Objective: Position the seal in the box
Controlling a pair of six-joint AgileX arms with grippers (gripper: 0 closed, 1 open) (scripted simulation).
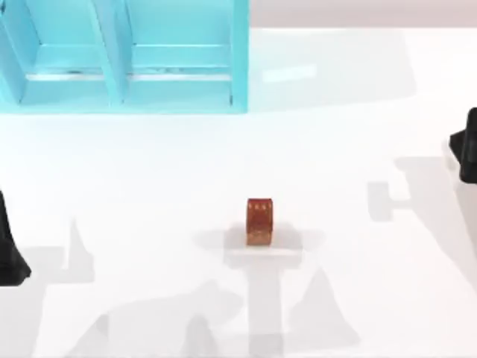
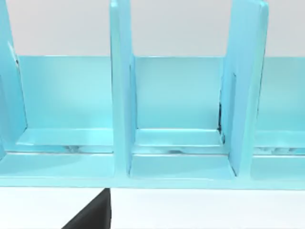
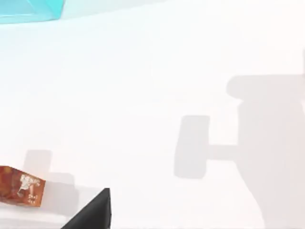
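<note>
The seal [image 1: 259, 221] stood upright mid-table, well apart from the box [image 1: 240, 60] at the far left corner. Both arms waited at the edges; whether their fingers were spread, I couldn't tell. A centred grasp from above looked wisest.

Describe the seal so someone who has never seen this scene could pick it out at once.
Start at the light-blue box with open compartments at the table's far left. Come toward the near edge and to the middle of the white table: the seal stands there alone, upright. It is a small red-brown block with yellowish dots and a paler orange base, untouched by either arm.
</note>
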